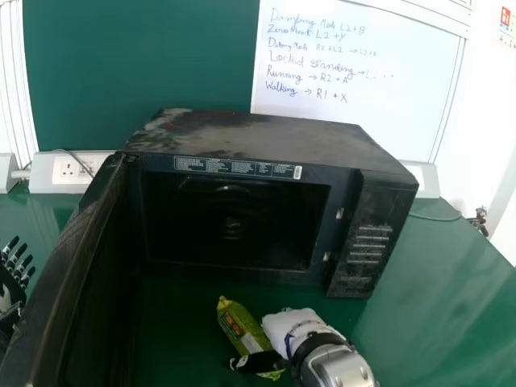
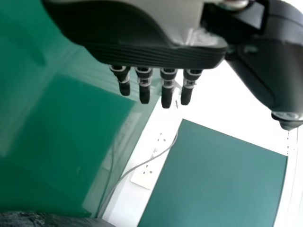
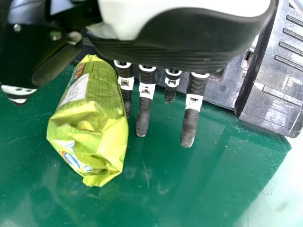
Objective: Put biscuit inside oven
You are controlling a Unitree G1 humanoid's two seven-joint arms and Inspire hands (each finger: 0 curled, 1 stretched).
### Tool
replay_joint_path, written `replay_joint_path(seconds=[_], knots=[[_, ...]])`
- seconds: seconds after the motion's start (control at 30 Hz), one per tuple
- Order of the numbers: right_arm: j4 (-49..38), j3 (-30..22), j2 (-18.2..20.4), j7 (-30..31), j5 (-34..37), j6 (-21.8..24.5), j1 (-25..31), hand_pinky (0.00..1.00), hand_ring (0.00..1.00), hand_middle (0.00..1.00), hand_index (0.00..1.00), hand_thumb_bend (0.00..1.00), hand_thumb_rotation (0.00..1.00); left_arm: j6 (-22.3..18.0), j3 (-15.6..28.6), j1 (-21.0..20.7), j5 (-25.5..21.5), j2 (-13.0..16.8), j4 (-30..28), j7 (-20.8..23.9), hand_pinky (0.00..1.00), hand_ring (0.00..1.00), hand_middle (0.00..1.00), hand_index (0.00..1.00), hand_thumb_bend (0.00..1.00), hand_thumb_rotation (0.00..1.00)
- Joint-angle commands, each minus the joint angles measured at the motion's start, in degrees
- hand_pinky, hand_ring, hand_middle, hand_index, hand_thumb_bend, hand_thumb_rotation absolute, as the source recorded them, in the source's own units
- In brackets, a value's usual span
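- Head view: the black oven (image 1: 274,137) sits on the green table (image 1: 439,266), its door (image 1: 76,258) swung open on the robot's left.
- Head view: the biscuit packet (image 1: 242,326), yellow-green, lies on the table in front of the open oven, outside it.
- Head view: the right hand (image 1: 297,326) is at the packet's right side, near the robot, its dark thumb by the packet's near end.
- Head view: the left hand (image 1: 13,282) is at the left edge, on the outer side of the door, with its fingers spread.
- Head view: behind the oven stand a green board (image 1: 145,72) and a whiteboard (image 1: 355,105) with handwriting; a socket strip (image 1: 72,171) runs along the back of the table.
- Left wrist view: the left hand (image 2: 156,54) has straight fingers with gaps between them, and its thumb stands out to the side. Beyond it are the table, the socket strip, a grey cable (image 2: 142,164) and the green board.
- Right wrist view: the packet lies between the right hand's thumb and its fingers (image 3: 189,127), which are straight and slightly apart, not curled round it. I cannot tell whether they touch the wrapper. The oven's front is beyond the fingertips.
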Motion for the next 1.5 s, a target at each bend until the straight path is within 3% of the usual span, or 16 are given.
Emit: replay_joint_path(seconds=[0.0,0.23,0.53,0.8,0.97,1.1,1.27,1.33,1.47], knots=[[0.9,0.1,0.1,-0.4,-0.4,-0.4,0.1,0.47,0.60,0.71,0.83,1.00,0.46,0.4,0.0,-0.7,-0.4,-0.2,-0.8,0.3,0.78,0.80,0.81,0.72,0.56,0.00],[2.2,0.5,0.5,-0.6,-1.0,-0.3,0.0,0.40,0.53,0.68,0.83,1.00,0.46,0.3,-0.2,-0.5,-0.2,0.0,-1.0,0.1,0.78,0.80,0.82,0.76,0.55,0.00],[3.3,1.1,0.9,-2.6,-2.4,-0.5,1.2,0.54,0.69,0.78,0.85,1.00,0.46,1.4,-0.2,-0.7,-0.4,-0.1,-2.0,1.4,0.78,0.80,0.82,0.75,0.55,0.00],[5.0,2.1,0.0,-3.6,-2.4,-1.6,1.5,0.52,0.68,0.77,0.86,1.00,0.48,1.7,0.0,-0.7,-0.7,-0.3,-2.4,1.7,0.79,0.81,0.83,0.74,0.54,0.00],[7.1,2.5,0.2,-4.4,-2.3,-1.4,1.8,0.59,0.73,0.79,0.85,1.00,0.49,1.3,0.1,-0.7,-0.6,-0.2,-1.7,1.2,0.78,0.80,0.82,0.75,0.53,0.00],[8.4,2.5,-0.1,-4.6,-1.2,-1.5,1.6,0.52,0.65,0.75,0.85,1.00,0.50,1.1,0.1,-0.4,-0.4,0.0,-1.6,0.9,0.77,0.79,0.81,0.75,0.52,0.00],[9.4,2.5,-0.2,-5.1,-0.6,-1.4,1.3,0.49,0.65,0.74,0.85,1.00,0.50,0.9,0.1,-0.4,-0.2,0.0,-1.4,0.6,0.76,0.79,0.81,0.75,0.53,0.00],[9.8,2.4,-0.3,-5.3,-0.3,-1.3,1.2,0.43,0.59,0.70,0.85,1.00,0.50,0.8,-0.1,-0.3,0.1,0.2,-1.4,0.4,0.76,0.79,0.81,0.75,0.53,0.00],[10.0,2.5,-0.4,-5.1,-0.3,-1.3,0.8,0.44,0.63,0.74,0.86,1.00,0.52,0.8,0.1,-0.5,-0.1,0.0,-1.1,0.5,0.76,0.79,0.81,0.74,0.54,0.00]])
